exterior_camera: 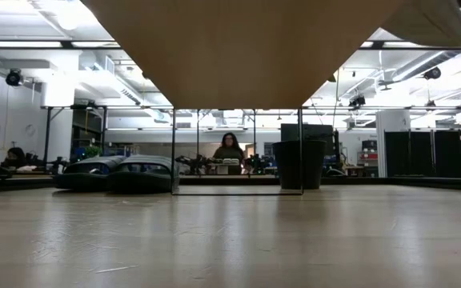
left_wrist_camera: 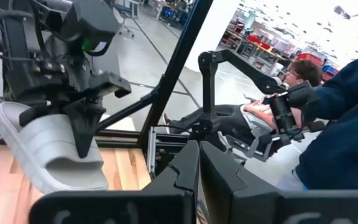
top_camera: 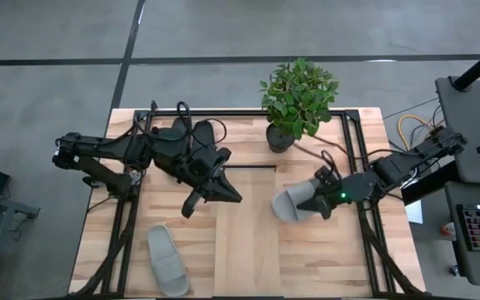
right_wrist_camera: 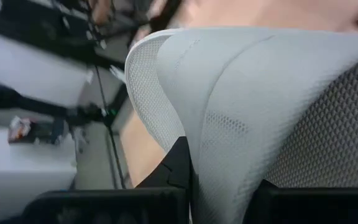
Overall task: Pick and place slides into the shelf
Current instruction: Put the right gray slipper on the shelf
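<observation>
My right gripper (top_camera: 327,200) is shut on a pale grey slide (top_camera: 294,204), held up over the right part of the table; the low view catches that slide (exterior_camera: 430,20) at its top right corner. The other grey slide (top_camera: 167,260) lies flat on its sole at the near left. Two black slides (exterior_camera: 118,172) rest side by side on the table at the far left. The shelf (top_camera: 244,250), a paler wood panel on thin black bars, stands in the middle, and the low view shows its underside (exterior_camera: 238,48). My left gripper (top_camera: 227,193) hovers shut and empty over the left part of the shelf. My right gripper pinches the grey slide's wide strap (right_wrist_camera: 219,180) at its edge, with one finger (right_wrist_camera: 176,165) on the strap's outer face and the other (right_wrist_camera: 263,196) under it, over the footbed. The fingers slant down from the table's right side. The slide hangs tilted, clear of the table.
A potted green plant (top_camera: 297,100) stands at the far edge, right of the middle. Black frame rails (top_camera: 352,158) run along the table's sides. A person (exterior_camera: 229,152) sits beyond the far edge, and another person (left_wrist_camera: 328,112) is off the table's right side.
</observation>
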Tool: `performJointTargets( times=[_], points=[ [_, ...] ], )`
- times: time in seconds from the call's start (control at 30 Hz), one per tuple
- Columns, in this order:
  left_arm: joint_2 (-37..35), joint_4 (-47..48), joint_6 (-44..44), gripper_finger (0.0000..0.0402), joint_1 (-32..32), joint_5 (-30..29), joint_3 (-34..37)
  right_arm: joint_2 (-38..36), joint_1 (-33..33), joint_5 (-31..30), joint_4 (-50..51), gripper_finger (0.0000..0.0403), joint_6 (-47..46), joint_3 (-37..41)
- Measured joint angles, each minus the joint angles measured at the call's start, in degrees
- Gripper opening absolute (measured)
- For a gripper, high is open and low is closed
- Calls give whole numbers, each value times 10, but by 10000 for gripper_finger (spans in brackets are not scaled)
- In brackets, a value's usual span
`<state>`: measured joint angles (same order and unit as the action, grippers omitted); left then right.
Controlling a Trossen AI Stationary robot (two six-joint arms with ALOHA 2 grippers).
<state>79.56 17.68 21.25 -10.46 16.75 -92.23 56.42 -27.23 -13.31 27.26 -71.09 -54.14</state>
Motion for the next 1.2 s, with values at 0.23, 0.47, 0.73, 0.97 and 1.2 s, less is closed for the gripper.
performJointTargets(
  times=[0.23,0.47,0.73,0.97,1.2],
  points=[
    [-10,-3,-32,0,1,-20,0,3,31,-39,5,9,17,-48],
    [-43,-2,-69,0,3,-60,0,27,46,-49,13,9,8,-87],
    [-81,41,-116,0,3,-139,-1,91,48,-68,-9,9,-13,-133],
    [-105,94,-132,0,3,-189,-1,137,49,-76,-82,9,-31,-148],
    [-111,155,-143,0,3,-195,-1,168,56,-80,-125,9,-49,-148]
  ],
)
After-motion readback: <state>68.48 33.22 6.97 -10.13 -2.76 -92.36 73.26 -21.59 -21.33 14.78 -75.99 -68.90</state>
